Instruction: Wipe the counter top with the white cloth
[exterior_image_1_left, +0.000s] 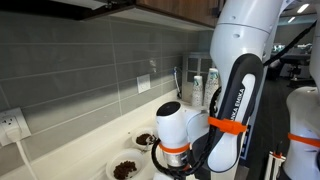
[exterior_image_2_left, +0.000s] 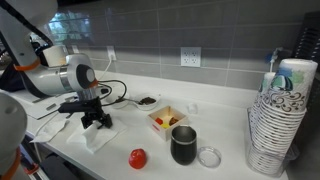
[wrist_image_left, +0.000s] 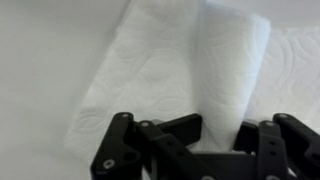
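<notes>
The white cloth (wrist_image_left: 150, 70) lies on the off-white counter top (wrist_image_left: 40, 60). One fold of it rises between my fingers in the wrist view. My gripper (wrist_image_left: 222, 130) is shut on that raised fold. In an exterior view my gripper (exterior_image_2_left: 97, 119) points down onto the cloth (exterior_image_2_left: 102, 137) near the counter top's (exterior_image_2_left: 150, 140) front edge. In an exterior view my arm hides the cloth, and only the counter top (exterior_image_1_left: 85, 150) by the grey tiled wall shows.
Two white bowls of dark food (exterior_image_1_left: 145, 138) (exterior_image_1_left: 125, 170) stand close to my arm. A food container (exterior_image_2_left: 167, 120), a black cup (exterior_image_2_left: 184, 145), a red object (exterior_image_2_left: 137, 158), a clear lid (exterior_image_2_left: 209, 156) and a stack of paper cups (exterior_image_2_left: 275, 125) stand further along the counter.
</notes>
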